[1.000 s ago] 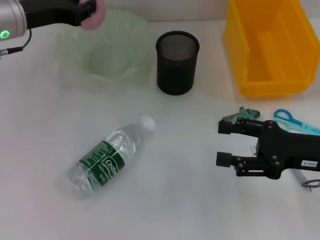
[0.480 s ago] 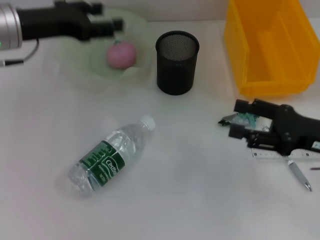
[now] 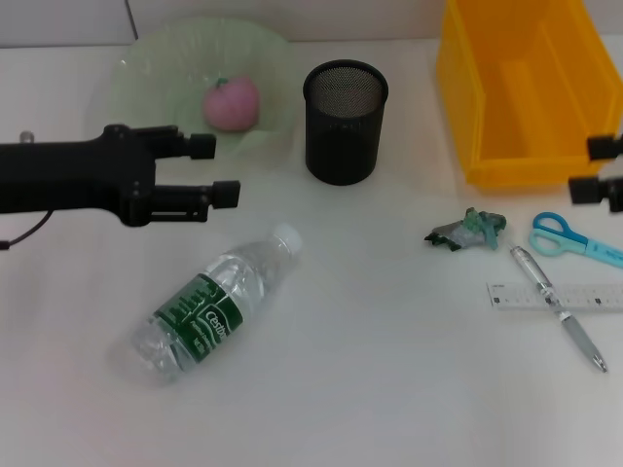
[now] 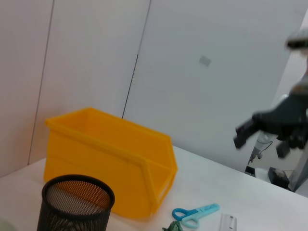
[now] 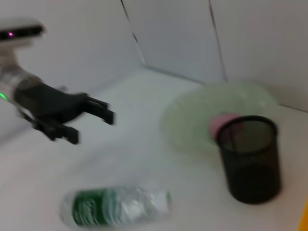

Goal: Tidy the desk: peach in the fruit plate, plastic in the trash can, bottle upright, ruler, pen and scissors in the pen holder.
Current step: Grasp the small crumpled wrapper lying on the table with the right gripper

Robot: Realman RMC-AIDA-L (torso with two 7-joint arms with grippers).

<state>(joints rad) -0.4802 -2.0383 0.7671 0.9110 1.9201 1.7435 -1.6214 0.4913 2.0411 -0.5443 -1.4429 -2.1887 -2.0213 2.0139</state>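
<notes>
The peach [image 3: 232,103] sits in the fruit plate [image 3: 146,78] at the upper left of the head view, so that step looks done. The left gripper [image 3: 212,170] hangs just below the plate, jaws apart and empty, above the bottle [image 3: 214,305], which lies on its side on the surface [image 3: 389,389] at lower left. Standing it upright seems the next job for this arm: it calls for a drop onto the bottle's body. The right gripper [image 3: 596,169] sits at the right edge, jaws apart and empty, beside the trash can [image 3: 526,88]. The crumpled plastic [image 3: 465,229], scissors [image 3: 569,234], ruler [image 3: 545,295] and pen [image 3: 555,306] lie at right; the pen holder [image 3: 345,122] stands empty.
</notes>
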